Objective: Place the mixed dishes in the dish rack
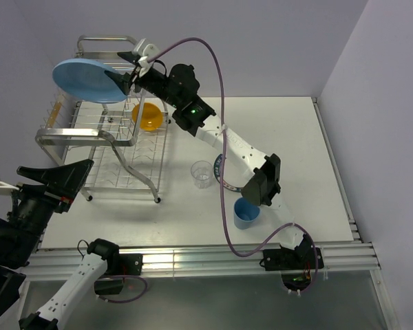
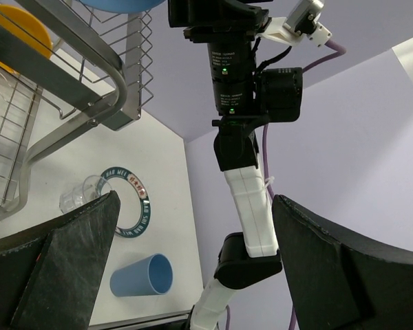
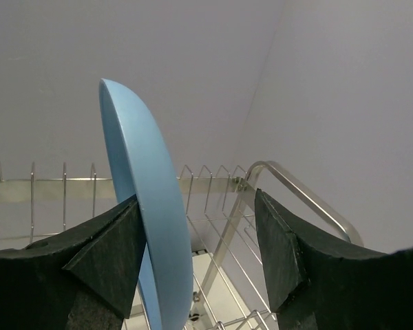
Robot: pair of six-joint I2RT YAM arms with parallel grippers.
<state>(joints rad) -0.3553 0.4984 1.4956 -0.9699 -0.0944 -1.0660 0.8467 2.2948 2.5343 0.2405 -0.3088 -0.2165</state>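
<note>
The light-blue plate [image 1: 86, 79] stands on edge in the upper tier of the silver wire dish rack [image 1: 103, 137]. My right gripper [image 1: 126, 71] is open around the plate's near rim. In the right wrist view the plate [image 3: 141, 206] lies against the left finger [image 3: 103, 247], with a wide gap to the other finger. The orange-yellow bowl [image 1: 149, 115] sits in the rack. On the table are the clear glass [image 1: 202, 173], the blue cup [image 1: 246, 213] standing upright, and the teal-rimmed white plate [image 2: 139, 199], mostly hidden under my right arm. My left gripper [image 2: 195, 206] is open and empty.
My right arm [image 1: 227, 141] stretches diagonally over the table from its base to the rack's top. The rack's bent tube frame [image 3: 289, 185] rises just right of the right gripper. The left arm hangs off the table's near left corner.
</note>
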